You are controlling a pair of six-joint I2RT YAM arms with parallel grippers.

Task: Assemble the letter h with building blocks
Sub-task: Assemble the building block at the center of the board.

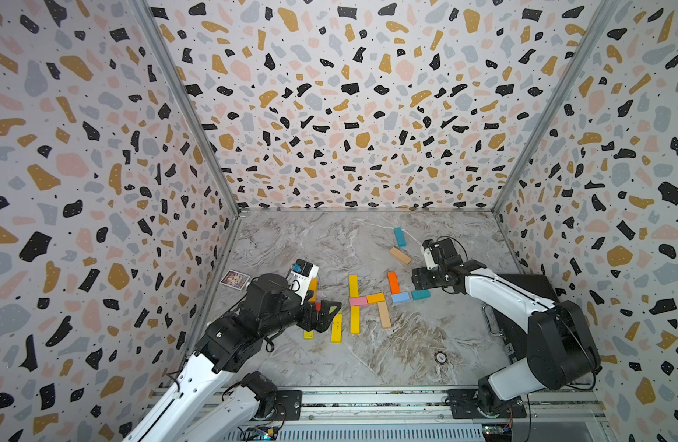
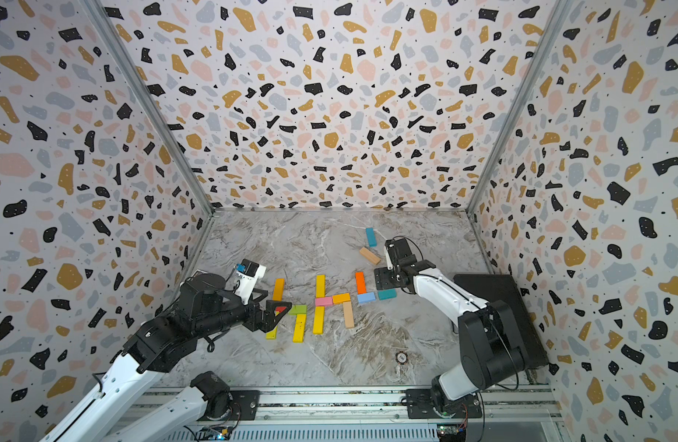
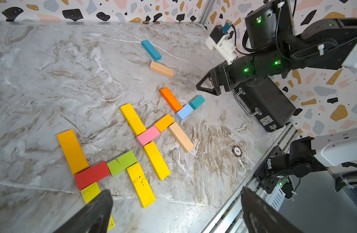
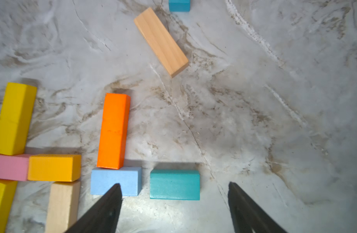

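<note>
Right pincer (image 4: 174,183): jaws spread, nothing held. Teal block (image 4: 174,189) lies flat on the worktop (image 4: 274,100) just ahead of the tips, inside their span, apparently touched by neither. Light blue block (image 4: 129,179) sits by one tip, a narrow gap from the teal; orange bar (image 4: 113,131) beyond it, its end butting on it. Judged: this h has upper stem and crossbar down; lower stem and leg lacking. To do it well, rise straight off with jaws wide so no tip drags the short blocks, perhaps closing that gap first. Loose tan bar (image 4: 161,41) farther ahead, blue bar (image 1: 399,236) beyond it. Left pincer (image 3: 176,190) wide open, empty, above a yellow bar (image 3: 141,184), well apart.
</note>
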